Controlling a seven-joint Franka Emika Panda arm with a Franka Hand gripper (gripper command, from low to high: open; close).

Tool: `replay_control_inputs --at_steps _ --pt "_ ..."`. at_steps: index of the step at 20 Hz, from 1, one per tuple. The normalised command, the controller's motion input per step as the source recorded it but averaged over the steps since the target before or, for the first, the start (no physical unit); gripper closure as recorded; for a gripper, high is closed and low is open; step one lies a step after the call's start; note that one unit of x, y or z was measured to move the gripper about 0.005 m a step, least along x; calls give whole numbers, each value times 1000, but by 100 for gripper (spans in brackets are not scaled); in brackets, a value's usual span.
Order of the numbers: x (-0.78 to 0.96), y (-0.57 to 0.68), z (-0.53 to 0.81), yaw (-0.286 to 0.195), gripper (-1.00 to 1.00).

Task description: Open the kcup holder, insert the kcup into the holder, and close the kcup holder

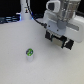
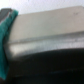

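The kcup (image 1: 30, 52), a small white pod with a green foil top, stands upright on the white table toward the exterior view's left. My gripper (image 1: 58, 40) hangs at the upper right, well away from the kcup, with its fingers spread apart. Something dark shows between and behind the fingers; it may be part of the kcup holder, most of which is hidden by the hand. The wrist view is blurred: a grey band over a dark surface (image 2: 50, 62), very close, and a teal finger pad (image 2: 6, 35) at one side.
The white table (image 1: 20, 70) spreads around the kcup. A dark object (image 1: 6, 21) and a white upright object with a black cable (image 1: 25, 11) are at the back on the exterior view's left.
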Motion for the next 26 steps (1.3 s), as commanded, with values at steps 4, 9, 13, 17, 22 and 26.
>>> replay_control_inputs --at_steps 4,9,13,17,22,26 --pt "337 -146 299 -118 -100" --pt "240 -363 385 -165 -100" --pt "87 -514 369 -207 -100" --pt "5 -517 341 -239 -100" --pt "-3 -476 295 -260 -100" --pt "-101 -386 139 -286 -100"
